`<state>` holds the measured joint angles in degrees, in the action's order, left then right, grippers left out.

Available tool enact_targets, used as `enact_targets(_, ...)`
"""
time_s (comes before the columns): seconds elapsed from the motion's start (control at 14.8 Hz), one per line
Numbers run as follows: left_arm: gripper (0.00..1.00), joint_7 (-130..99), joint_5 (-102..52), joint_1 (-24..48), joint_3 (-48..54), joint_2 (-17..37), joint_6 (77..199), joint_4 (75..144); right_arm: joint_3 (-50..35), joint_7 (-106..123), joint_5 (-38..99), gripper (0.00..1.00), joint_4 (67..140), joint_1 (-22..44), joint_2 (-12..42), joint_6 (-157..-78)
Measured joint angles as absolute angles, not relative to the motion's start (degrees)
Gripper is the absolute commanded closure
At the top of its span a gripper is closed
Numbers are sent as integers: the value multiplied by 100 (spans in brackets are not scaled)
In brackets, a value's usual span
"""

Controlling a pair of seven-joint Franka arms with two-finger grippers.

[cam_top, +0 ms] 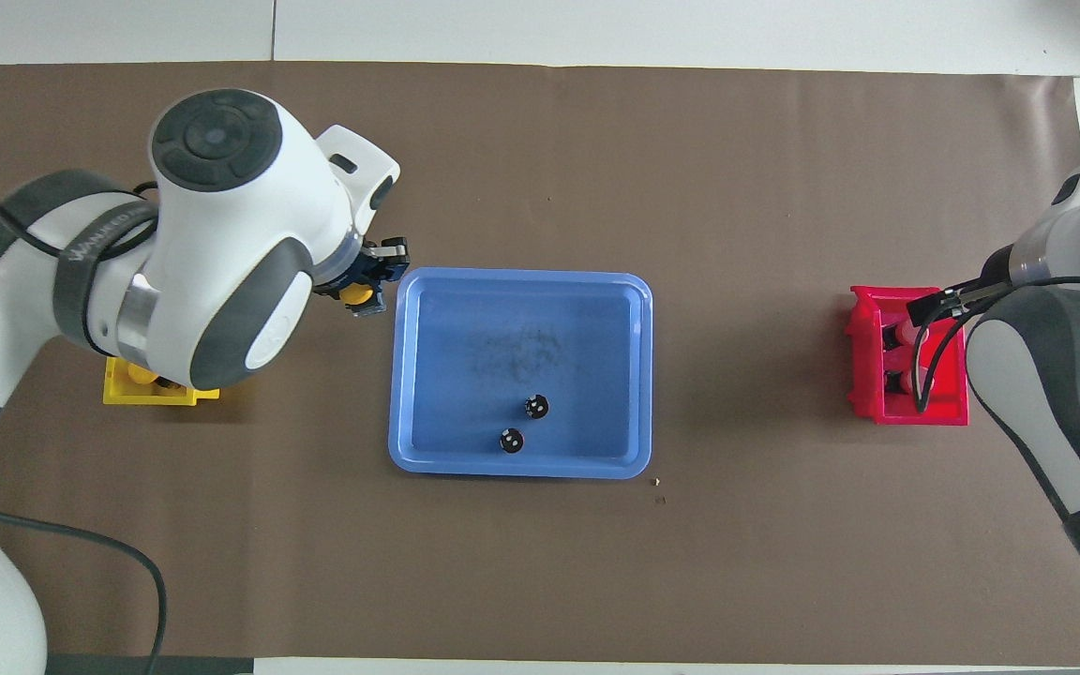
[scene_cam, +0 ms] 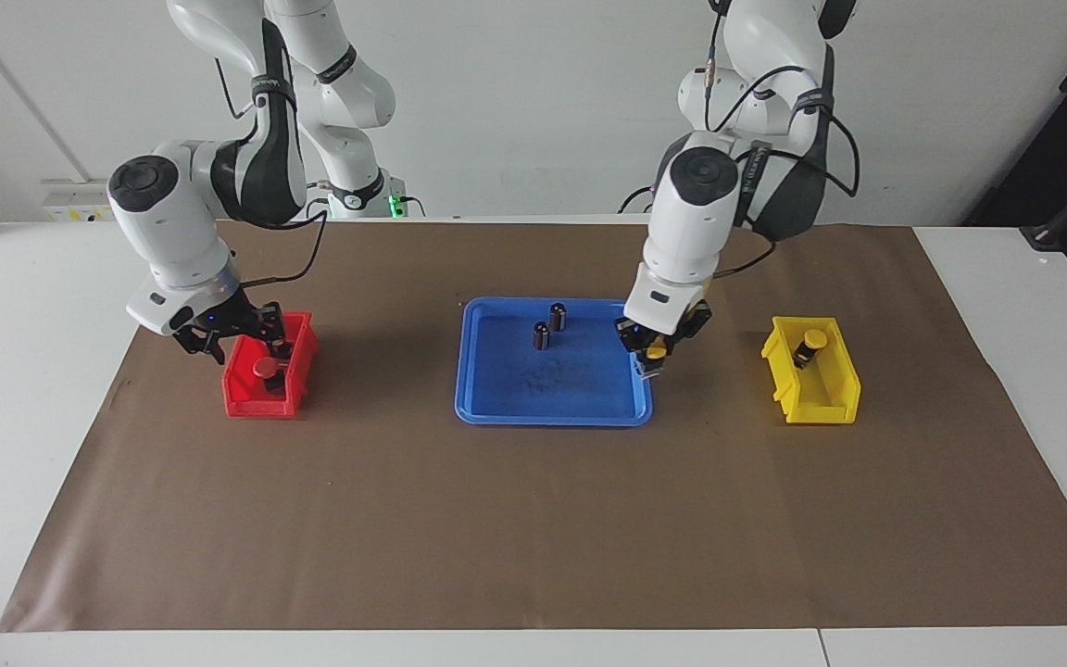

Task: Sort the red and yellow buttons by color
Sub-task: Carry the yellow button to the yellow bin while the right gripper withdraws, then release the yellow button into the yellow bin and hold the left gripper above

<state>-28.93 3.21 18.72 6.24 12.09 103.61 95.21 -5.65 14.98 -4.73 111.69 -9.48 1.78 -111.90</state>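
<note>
Yellow round cap shows between the left gripper [scene_cam: 653, 357] fingers: they are clamped on a yellow button [scene_cam: 655, 351], raised over the blue tray's [scene_cam: 487, 408] edge at the left arm's end; its axis cannot be read. Tray: smooth plastic, rounded corners, holding two dark capless cylinders [scene_cam: 549, 326] standing upright. A second yellow button [scene_cam: 809, 345] lies tilted in the yellow bin [scene_cam: 821, 406]. Right gripper [scene_cam: 246, 341] hangs over the red bin [scene_cam: 246, 403], fingers spread apart, holding nothing; two red buttons sit inside, cap up. Brown paper mat [scene_cam: 533, 528] covers the table.
</note>
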Motion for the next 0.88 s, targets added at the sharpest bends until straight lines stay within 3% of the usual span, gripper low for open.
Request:
enact_targets(0.47, 99, 80, 308, -113, 571, 1038, 10154, 9542, -539, 630, -222, 0, 9039, -862, -88, -8583)
enact_targets(0.88, 99, 338, 305, -389, 580, 1039, 11215, 10364, -327, 605, -222, 0, 8946, -1110, -32, -8459)
